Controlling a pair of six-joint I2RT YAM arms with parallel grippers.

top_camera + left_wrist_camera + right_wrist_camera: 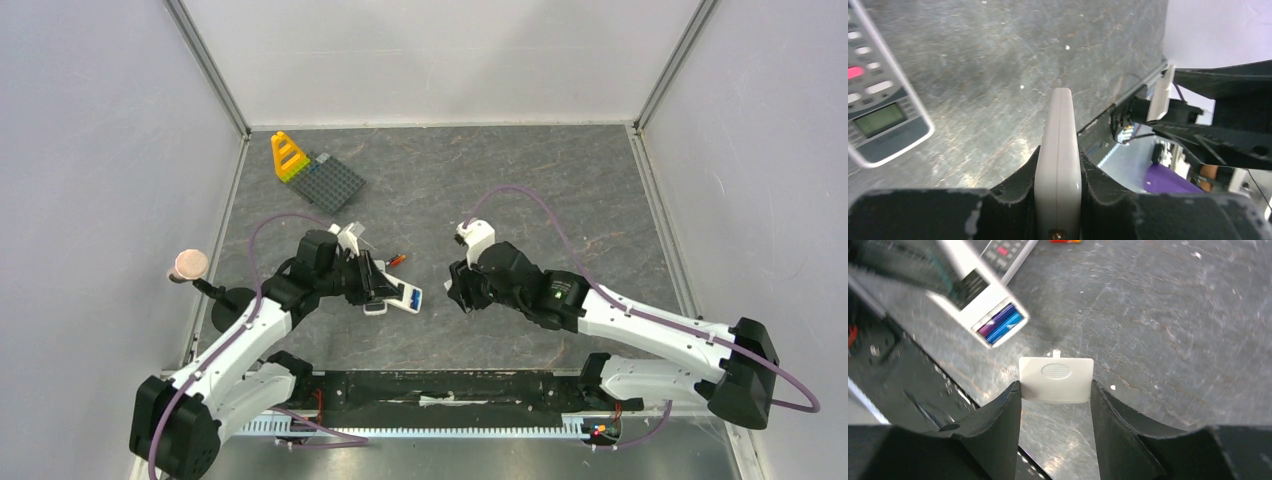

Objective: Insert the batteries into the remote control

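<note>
My left gripper [1060, 156] is shut on a white remote control [1060, 130], held edge-on above the table. Its open end [998, 322] shows a blue-purple pair of batteries [1002, 321] seated in the compartment. My right gripper [1055, 388] is shut on the white battery cover [1056, 375], pinched by its side edges a short way right of that open end. A red-orange battery [397, 261] lies on the table behind the remote. In the top view the two grippers [372, 280] [462, 292] face each other at mid-table.
A second remote [878, 100] with buttons and a small screen lies flat beside the held one. A yellow block [289, 157] and a grey baseplate [335, 182] sit at the back left. A pink-topped stand [187, 265] is at the left edge; a black rail [450, 385] lines the front.
</note>
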